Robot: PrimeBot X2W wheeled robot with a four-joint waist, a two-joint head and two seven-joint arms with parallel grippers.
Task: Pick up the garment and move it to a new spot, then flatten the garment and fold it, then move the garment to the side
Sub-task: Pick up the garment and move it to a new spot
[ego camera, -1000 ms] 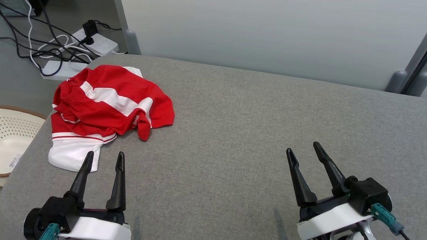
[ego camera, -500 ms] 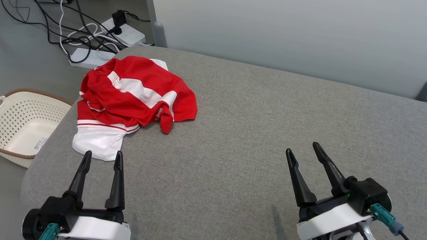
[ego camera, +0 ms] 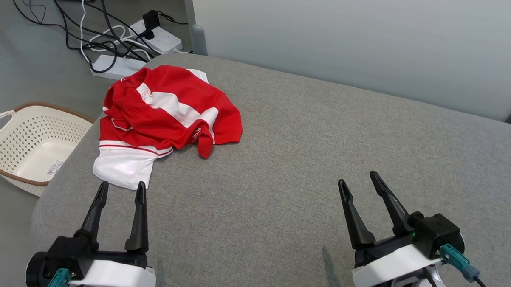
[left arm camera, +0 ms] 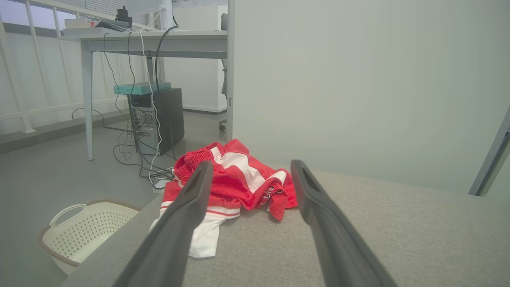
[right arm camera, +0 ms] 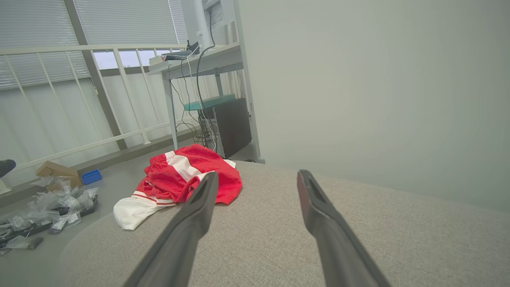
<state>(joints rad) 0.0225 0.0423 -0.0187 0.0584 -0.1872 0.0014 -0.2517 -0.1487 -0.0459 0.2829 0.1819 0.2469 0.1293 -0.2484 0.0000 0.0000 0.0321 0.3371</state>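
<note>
Dark-fingered, the left gripper (ego camera: 122, 184) and right gripper (ego camera: 357, 177) both stand spread and empty. Just beyond the left one, the crumpled garment (ego camera: 167, 119) lies at the far-left corner of the table (ego camera: 306, 153). The camera has swung toward it, bringing it nearer centre; pickup looks next.

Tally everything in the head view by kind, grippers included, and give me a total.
garment: 1
basket: 1
power strips: 2
grippers, both open: 2 (left gripper, right gripper)
Total: 6
</note>
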